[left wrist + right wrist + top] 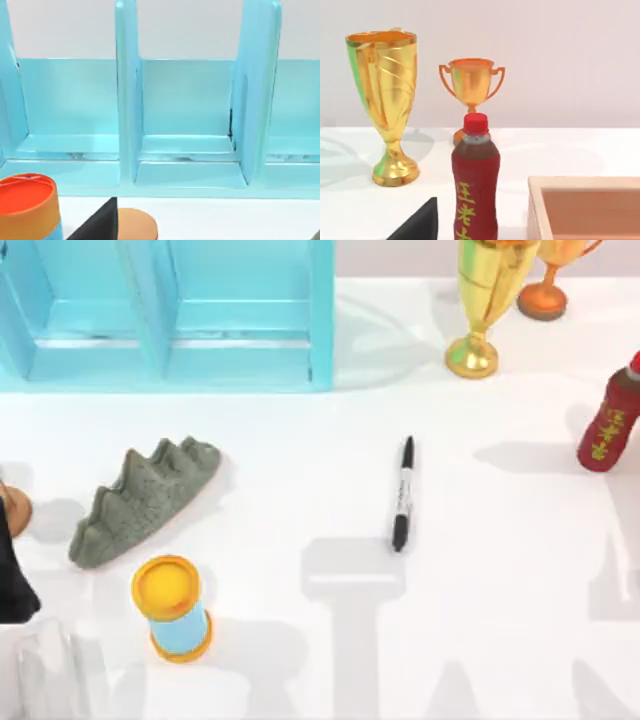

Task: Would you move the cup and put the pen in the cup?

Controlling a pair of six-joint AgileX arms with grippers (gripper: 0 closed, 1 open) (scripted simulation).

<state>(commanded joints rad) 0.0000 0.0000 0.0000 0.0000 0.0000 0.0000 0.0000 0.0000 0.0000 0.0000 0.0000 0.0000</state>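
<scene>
Top view shows the pen (402,494) lying mid-table, the cup (14,510) at the left edge beside your left arm. I cannot tell either gripper's opening. Reach carelessly and you'll topple the blue cylinder (173,608).

Red bottle (475,180): yellow characters run down front label, look Chinese, in right wrist view; lowest ones cut off by frame edge, not legible enough to transcribe. Same bottle in top view (610,423): yellow marks on label, unreadable. Pen (402,493): white band carries dark print, too small to read. No other text, numbers or signs.
</scene>
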